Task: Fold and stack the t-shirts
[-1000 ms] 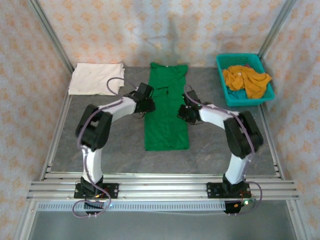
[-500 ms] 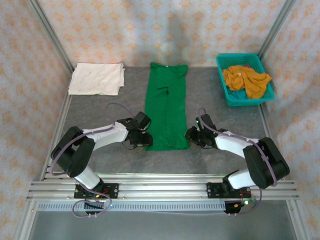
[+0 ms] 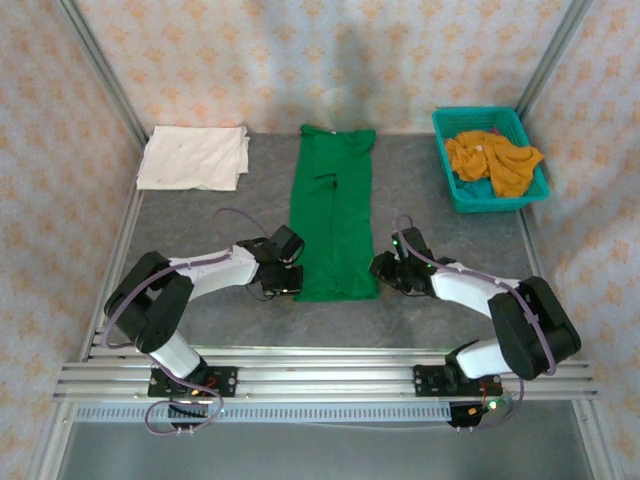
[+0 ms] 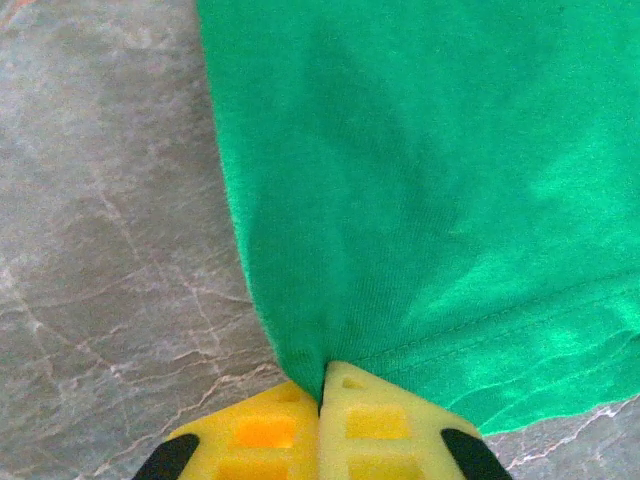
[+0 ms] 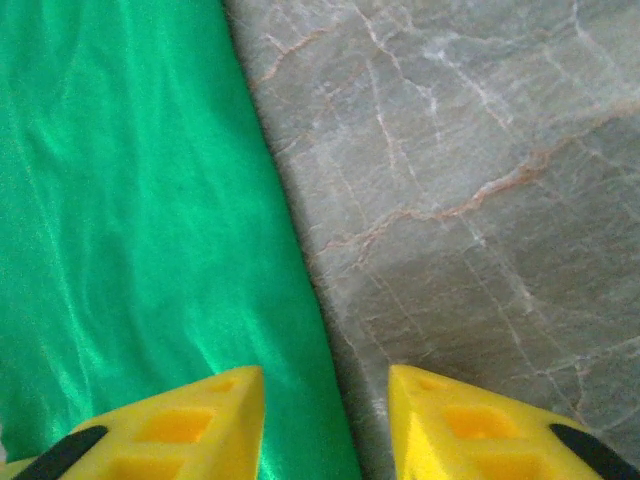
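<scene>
The counter (image 3: 440,300) is a grey, marble-veined slab, walled on three sides by pale wallpaper with an orange floral print and framed by aluminium rails. A green t-shirt (image 3: 333,215) lies down the middle of it, folded into a long narrow strip with its collar toward the back wall. The left fingers (image 4: 375,430) are pressed together on the strip's near left hem corner, the cloth puckering into the seam between them. The right fingers (image 5: 200,420) stand apart at the strip's right edge, one over the cloth, the other over bare stone. A cream t-shirt (image 3: 193,158) lies folded at the back left. At the back right, a teal basket (image 3: 450,170) holds crumpled mustard t-shirts (image 3: 492,160).
</scene>
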Controlling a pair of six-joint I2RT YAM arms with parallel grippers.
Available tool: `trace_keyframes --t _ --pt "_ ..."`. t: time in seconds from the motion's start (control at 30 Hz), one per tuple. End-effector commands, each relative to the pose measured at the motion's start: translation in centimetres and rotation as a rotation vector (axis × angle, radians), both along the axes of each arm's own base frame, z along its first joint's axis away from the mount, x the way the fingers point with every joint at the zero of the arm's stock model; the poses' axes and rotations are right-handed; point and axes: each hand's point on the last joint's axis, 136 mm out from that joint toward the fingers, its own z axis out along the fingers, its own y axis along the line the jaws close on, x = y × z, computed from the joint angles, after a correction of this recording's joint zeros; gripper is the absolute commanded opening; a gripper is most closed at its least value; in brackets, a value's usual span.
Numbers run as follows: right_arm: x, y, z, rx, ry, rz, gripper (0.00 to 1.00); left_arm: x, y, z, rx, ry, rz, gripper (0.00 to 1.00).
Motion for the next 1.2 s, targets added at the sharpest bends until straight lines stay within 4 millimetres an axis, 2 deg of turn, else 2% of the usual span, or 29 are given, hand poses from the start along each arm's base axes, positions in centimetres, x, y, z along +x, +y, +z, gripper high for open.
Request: trace_keyframes --t 0.0,0.13,0.37,0.5,0.6,0.7,0.77,0.8,0.9,1.0,1.17 --pt "-1.0 0.3 0.5 0.025 0.006 0.024 0.42 0.1 0.7 0.3 0.030 -0.039 0.007 0.00" --pt "-1.8 1.7 0.7 0.110 0.034 0.065 0.45 -0.2 1.0 0.4 0.031 -0.044 0.004 0.00" --pt "-3.5 1.9 -0.8 0.111 0.101 0.086 0.46 -0.4 1.1 0.2 0.030 -0.043 0.010 0.00" --pt "-3.9 3.3 -0.8 0.138 0.119 0.131 0.46 -0.6 1.2 -0.4 0.024 -0.036 0.018 0.00" --pt "-4.0 4.1 -1.1 0.132 0.132 0.145 0.41 -0.8 1.5 -0.3 0.033 -0.038 0.018 0.00" --pt "-3.7 4.3 -1.4 0.106 0.133 0.136 0.30 -0.9 1.8 -0.2 0.042 -0.050 0.019 0.00" --pt "-3.6 4.5 -1.7 0.106 0.143 0.130 0.19 -0.9 1.8 -0.2 0.043 -0.047 0.018 0.00" --pt "-3.6 4.6 -1.6 0.111 0.149 0.127 0.17 -1.0 1.9 -0.3 0.042 -0.045 0.021 0.00" --pt "-3.8 5.4 -1.1 0.120 0.150 0.137 0.18 -1.0 2.0 -0.1 0.045 -0.053 0.025 0.00" --pt "-4.4 6.2 -0.5 0.142 0.161 0.156 0.31 -0.9 2.2 0.1 0.054 -0.062 0.024 0.00" --pt "-5.7 6.5 -1.2 0.127 0.211 0.163 0.28 -0.9 2.2 -0.2 0.061 -0.056 0.025 0.00"
